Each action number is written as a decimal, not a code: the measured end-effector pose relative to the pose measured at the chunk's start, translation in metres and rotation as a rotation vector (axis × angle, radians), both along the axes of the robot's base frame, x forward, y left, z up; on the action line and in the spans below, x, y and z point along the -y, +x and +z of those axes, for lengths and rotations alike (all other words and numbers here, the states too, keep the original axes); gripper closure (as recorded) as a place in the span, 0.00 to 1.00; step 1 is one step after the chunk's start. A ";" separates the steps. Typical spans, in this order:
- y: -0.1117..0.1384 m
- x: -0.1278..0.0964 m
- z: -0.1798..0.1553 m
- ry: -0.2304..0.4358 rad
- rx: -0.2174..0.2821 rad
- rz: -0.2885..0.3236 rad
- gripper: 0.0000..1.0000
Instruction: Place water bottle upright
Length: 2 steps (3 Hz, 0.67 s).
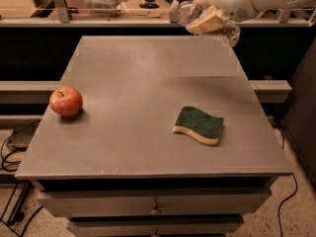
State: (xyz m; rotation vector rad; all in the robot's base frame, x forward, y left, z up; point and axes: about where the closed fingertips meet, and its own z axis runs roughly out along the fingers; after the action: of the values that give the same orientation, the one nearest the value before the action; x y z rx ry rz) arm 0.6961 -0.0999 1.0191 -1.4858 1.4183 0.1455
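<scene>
The water bottle (223, 32) is clear crinkled plastic with a white cap (174, 11) pointing left. It lies nearly horizontal in the air, above the far right corner of the grey table (148, 83). My gripper (207, 18) comes in from the upper right on a white arm and is shut on the bottle's middle. Its tan fingers (210, 21) cover the label band.
A red apple (65, 101) sits at the table's left edge. A green and yellow sponge (199, 125) lies right of centre, nearer the front. A shelf with clutter runs behind the table. Drawers sit under the tabletop, and cables lie on the floor at left.
</scene>
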 end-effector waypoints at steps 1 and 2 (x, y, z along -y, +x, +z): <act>-0.033 0.015 0.002 0.034 0.004 0.015 1.00; -0.033 0.015 0.002 0.034 0.004 0.015 1.00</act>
State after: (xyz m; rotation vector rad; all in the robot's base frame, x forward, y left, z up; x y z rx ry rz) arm 0.6631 -0.1150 1.0211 -1.4681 1.3952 0.1756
